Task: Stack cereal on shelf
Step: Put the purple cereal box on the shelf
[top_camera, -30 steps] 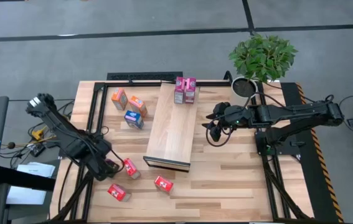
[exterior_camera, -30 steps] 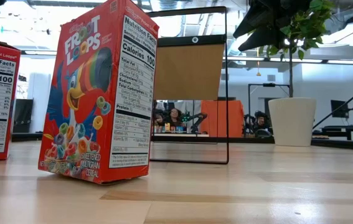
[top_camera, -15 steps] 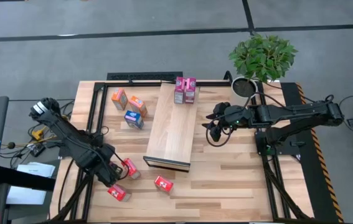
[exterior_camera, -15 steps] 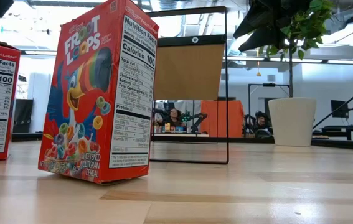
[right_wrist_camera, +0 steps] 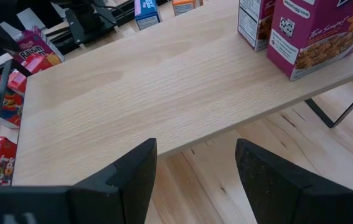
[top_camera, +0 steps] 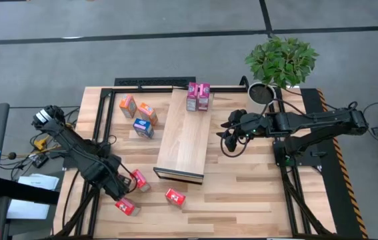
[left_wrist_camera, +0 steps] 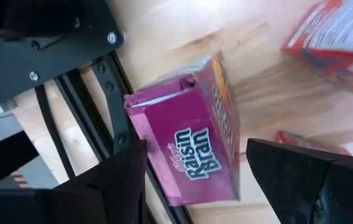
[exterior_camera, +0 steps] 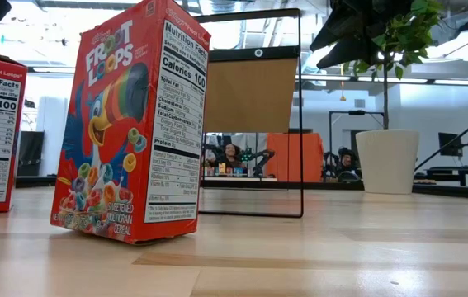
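In the left wrist view a magenta Raisin Bran box (left_wrist_camera: 192, 134) lies between the two dark fingers (left_wrist_camera: 111, 180) of the left gripper (left_wrist_camera: 195, 180), which stand wide apart with gaps on both sides, so nothing is held. In the high view this gripper (top_camera: 119, 183) sits at the lower left of the frame, over the worktop (top_camera: 242, 193) edge, beside a red box (top_camera: 140, 180); two more red boxes (top_camera: 175, 197) lie just below and to the right.

The shelf (top_camera: 185, 137) runs down the centre of the frame, with two magenta boxes (top_camera: 198, 97) standing at its upper end. Orange boxes (top_camera: 137, 109) and a blue one (top_camera: 143, 127) stand on the worktop to its upper left.

The right gripper (top_camera: 232, 132) waits just right of the shelf, its fingers (right_wrist_camera: 126, 180) spread and empty.

The Raisin Bran box looks light, thin-walled cardboard: stiff enough to lift, but likely to dent or skid under a hard pinch, and its glossy print may be slippery. I judge the best hold is across the two broad faces near the middle, with gentle closing, since an end grip could let it swing
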Controlling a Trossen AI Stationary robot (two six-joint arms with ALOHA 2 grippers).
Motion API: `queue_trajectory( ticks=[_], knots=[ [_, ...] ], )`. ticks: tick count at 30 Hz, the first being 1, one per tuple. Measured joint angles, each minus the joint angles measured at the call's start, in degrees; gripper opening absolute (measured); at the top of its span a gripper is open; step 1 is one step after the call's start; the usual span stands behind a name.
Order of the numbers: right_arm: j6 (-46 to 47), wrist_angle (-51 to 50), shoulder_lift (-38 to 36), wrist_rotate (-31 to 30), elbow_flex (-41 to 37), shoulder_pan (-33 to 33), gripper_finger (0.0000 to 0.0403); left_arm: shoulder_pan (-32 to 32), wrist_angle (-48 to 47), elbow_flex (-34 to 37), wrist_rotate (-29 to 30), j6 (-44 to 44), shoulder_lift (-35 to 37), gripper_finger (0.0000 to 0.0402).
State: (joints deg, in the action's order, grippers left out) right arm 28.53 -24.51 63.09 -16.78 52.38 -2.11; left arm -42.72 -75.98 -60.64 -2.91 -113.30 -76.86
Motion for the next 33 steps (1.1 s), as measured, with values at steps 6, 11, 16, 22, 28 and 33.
queue_trajectory(
  ticks=[6, 11, 16, 22, 28, 33],
  knots=[
    [0.0, -0.1, 0.0, 0.0, 0.0, 0.0, 0.0245, 0.0, -0.4, -0.8, -1.1, 0.0, 0.0, 0.0264],
    [0.0, -0.4, 0.0, 0.0, 0.0, 0.0, 0.0245, 0.0, -2.6, -2.6, -0.9, -2.8, 0.0, 0.0264],
    [0.0, -0.4, 0.0, 0.0, 0.0, 0.0, 0.0245, -1.0, -2.8, -2.6, -0.5, -6.0, 0.0, 0.0257],
    [0.0, -0.4, 0.0, 0.0, 0.0, 0.0, 0.0245, -1.0, -3.0, -2.6, 2.6, -7.4, -0.1, 0.0238],
    [0.0, -0.4, 0.0, 0.0, 0.0, 0.0, 0.0245, -1.0, -3.0, -2.0, 4.6, -7.5, -0.1, 0.0229],
    [0.0, -0.4, 0.0, 0.0, 0.0, 0.0, 0.0245, -1.0, -3.1, -0.3, 0.5, -7.0, -0.1, 0.0228]
  ],
)
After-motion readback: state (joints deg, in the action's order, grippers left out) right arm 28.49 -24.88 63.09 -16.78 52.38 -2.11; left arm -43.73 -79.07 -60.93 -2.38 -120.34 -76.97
